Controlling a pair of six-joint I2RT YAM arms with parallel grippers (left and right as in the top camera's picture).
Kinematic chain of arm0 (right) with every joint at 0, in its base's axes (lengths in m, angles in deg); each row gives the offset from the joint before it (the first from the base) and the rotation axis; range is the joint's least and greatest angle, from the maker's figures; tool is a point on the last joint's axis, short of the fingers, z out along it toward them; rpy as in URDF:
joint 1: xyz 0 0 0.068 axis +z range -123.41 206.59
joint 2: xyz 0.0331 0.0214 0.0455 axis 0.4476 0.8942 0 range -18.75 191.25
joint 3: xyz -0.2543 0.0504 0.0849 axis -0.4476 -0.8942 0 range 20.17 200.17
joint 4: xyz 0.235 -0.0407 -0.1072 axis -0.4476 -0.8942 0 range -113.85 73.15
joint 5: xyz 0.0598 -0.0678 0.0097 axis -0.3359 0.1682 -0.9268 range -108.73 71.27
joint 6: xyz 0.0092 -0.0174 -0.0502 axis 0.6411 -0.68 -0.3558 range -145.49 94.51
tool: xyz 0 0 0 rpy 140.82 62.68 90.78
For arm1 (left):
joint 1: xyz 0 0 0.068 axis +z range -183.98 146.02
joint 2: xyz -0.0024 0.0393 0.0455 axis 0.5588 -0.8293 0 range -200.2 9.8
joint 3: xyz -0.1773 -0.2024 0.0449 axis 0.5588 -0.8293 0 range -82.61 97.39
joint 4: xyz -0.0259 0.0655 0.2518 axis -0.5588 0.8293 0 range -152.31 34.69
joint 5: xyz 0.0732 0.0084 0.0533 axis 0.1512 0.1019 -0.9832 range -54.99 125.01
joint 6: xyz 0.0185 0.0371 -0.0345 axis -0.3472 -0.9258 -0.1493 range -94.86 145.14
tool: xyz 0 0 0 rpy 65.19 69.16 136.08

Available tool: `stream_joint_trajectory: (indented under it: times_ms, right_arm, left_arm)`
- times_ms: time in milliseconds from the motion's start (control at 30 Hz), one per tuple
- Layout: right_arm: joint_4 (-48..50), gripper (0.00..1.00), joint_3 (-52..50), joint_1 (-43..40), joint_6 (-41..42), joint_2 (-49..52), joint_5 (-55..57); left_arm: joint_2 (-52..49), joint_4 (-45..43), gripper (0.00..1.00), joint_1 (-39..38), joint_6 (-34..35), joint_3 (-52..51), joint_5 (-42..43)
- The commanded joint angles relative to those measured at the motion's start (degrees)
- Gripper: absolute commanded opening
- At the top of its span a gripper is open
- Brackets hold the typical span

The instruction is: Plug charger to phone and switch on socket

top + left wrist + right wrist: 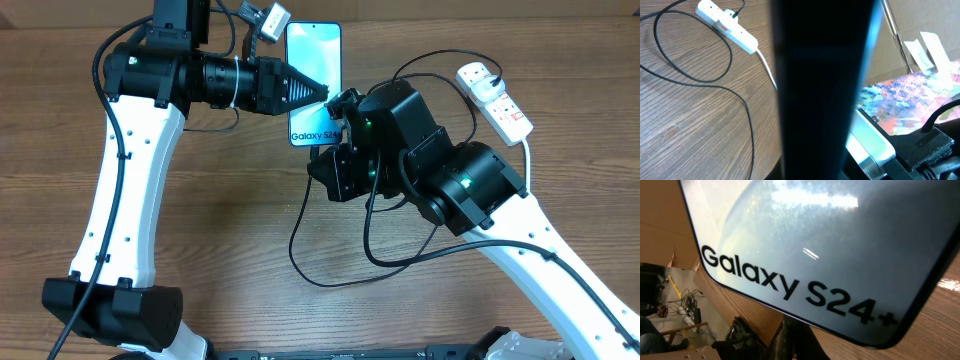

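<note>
The phone (313, 60) shows a light blue screen with "Galaxy S24+" at its near end, and it fills the right wrist view (815, 245). My left gripper (322, 95) reaches in from the left and is shut on the phone across its middle. A strip of its screen shows in the left wrist view (875, 142). My right gripper (338, 108) sits at the phone's near end, shut on the charger's dark connector tip (805, 340), which meets the phone's bottom edge. The charger's black cable (300, 240) loops over the table. Its plug (478, 72) sits in the white socket (497, 100).
The socket (727, 26) and the cable loop (730, 85) lie on the wooden table at the right, behind my right arm. A thick white cord runs from the strip's near end. Cardboard and clutter lie beyond the table's edge.
</note>
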Motion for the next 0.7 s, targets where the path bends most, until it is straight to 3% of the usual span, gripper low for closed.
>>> stream_joint_trajectory:
  times_ms: [0,667]
  right_arm:
    - [0.5,0.04,2.1,0.2,0.2,-0.9,-1.4]
    - [0.0,0.04,2.1,0.2,0.2,-0.9,-1.3]
  left_arm:
    - [0.0,-0.3,0.04,-0.5,-1.7,0.5,1.3]
    - [0.0,-0.9,0.04,-0.4,-1.7,0.5,1.2]
